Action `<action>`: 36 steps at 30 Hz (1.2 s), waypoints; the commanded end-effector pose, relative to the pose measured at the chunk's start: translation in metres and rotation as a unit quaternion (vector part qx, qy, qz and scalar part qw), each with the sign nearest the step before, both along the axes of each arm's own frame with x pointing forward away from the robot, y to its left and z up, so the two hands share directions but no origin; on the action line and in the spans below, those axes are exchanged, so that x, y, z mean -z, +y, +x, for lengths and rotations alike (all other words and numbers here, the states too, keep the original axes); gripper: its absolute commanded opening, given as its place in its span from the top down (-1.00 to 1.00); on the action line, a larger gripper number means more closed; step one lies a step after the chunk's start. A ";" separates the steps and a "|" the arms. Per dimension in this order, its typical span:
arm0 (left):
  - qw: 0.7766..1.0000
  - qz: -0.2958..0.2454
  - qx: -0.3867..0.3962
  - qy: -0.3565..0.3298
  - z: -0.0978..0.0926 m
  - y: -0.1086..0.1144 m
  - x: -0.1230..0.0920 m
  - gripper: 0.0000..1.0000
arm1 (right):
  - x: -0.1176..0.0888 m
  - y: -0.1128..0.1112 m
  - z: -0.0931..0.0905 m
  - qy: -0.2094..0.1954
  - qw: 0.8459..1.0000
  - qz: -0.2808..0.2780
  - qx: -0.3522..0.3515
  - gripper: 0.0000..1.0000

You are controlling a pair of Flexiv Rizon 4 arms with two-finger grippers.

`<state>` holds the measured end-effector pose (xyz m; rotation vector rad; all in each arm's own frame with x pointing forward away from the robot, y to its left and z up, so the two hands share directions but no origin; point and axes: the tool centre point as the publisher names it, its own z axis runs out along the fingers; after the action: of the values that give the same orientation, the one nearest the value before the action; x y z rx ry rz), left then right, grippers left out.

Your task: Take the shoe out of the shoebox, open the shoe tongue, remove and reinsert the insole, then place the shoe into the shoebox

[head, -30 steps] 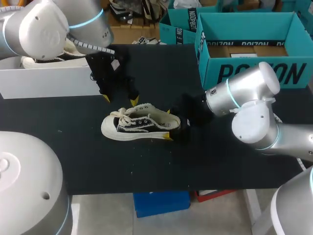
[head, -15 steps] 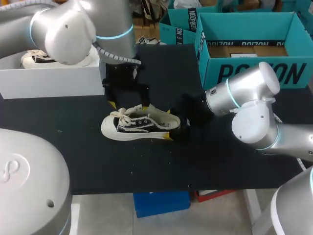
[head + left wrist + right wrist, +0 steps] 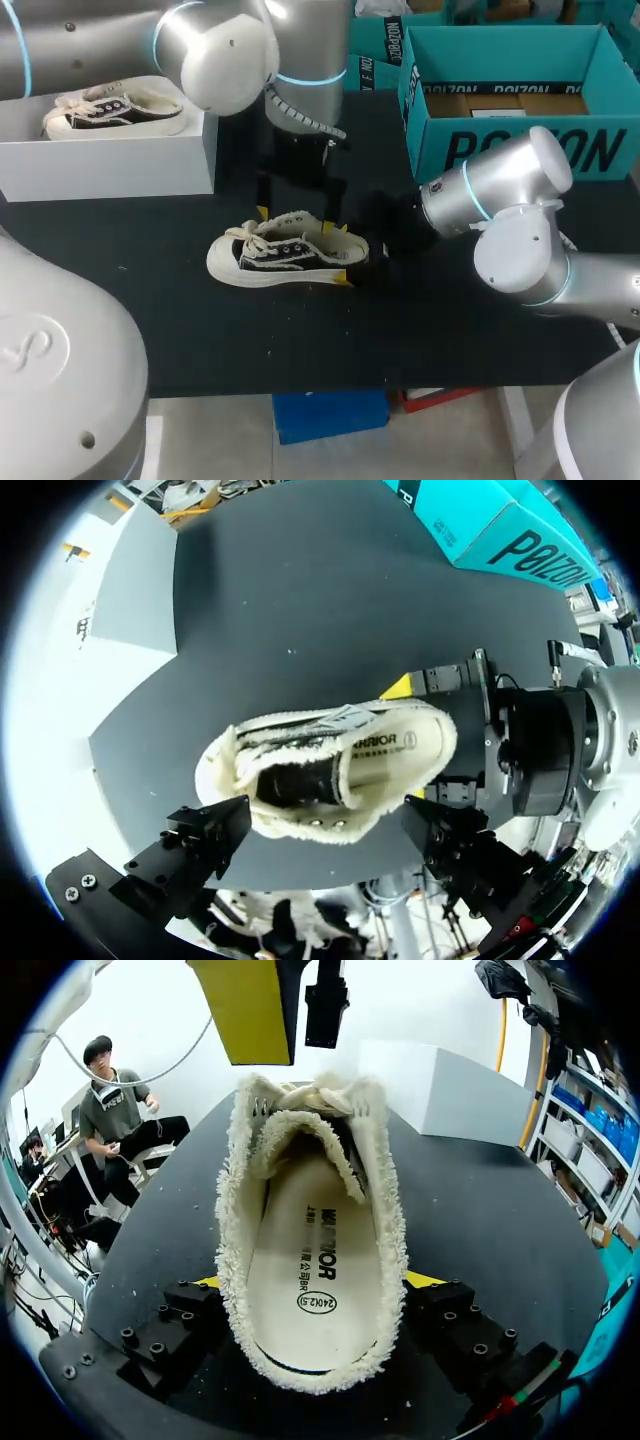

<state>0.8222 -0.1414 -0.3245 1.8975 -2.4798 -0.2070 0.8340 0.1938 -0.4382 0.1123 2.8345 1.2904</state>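
Observation:
A black-and-cream shoe point(image 3: 285, 255) lies on its sole on the black table, toe to the left. Its cream insole point(image 3: 310, 1280) shows inside the opening. My right gripper point(image 3: 346, 255) is at the heel, a finger against each side, shut on the shoe point(image 3: 310, 1260). My left gripper point(image 3: 295, 220) hangs open just above the laces and tongue. In the left wrist view its fingers point(image 3: 190, 850) straddle the shoe point(image 3: 330, 770) without touching it. One yellow fingertip point(image 3: 250, 1010) of the left gripper shows above the shoe in the right wrist view.
A white shoebox point(image 3: 110, 160) at the back left holds a second shoe point(image 3: 110, 108). Open teal boxes point(image 3: 520, 110) stand at the back right. Bare black table lies in front of the shoe.
My left arm has swung right, from beside the white shoebox to above the shoe's laces. The right arm and the shoe have not moved.

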 end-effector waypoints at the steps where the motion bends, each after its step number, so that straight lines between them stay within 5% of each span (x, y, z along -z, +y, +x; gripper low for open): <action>1: 0.997 0.077 0.009 -0.013 0.005 -0.014 0.010 -1.00 | 0.000 0.003 0.001 0.001 1.000 -0.002 0.001 1.00; 36: 0.993 0.090 -0.060 -0.050 0.007 0.010 0.055 -1.00 | 0.000 0.003 0.001 0.001 1.000 -0.002 0.001 1.00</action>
<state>0.8291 -0.1371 -0.3771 2.1734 -2.4818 -0.3699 0.8342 0.1938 -0.4385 0.1124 2.8345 1.2906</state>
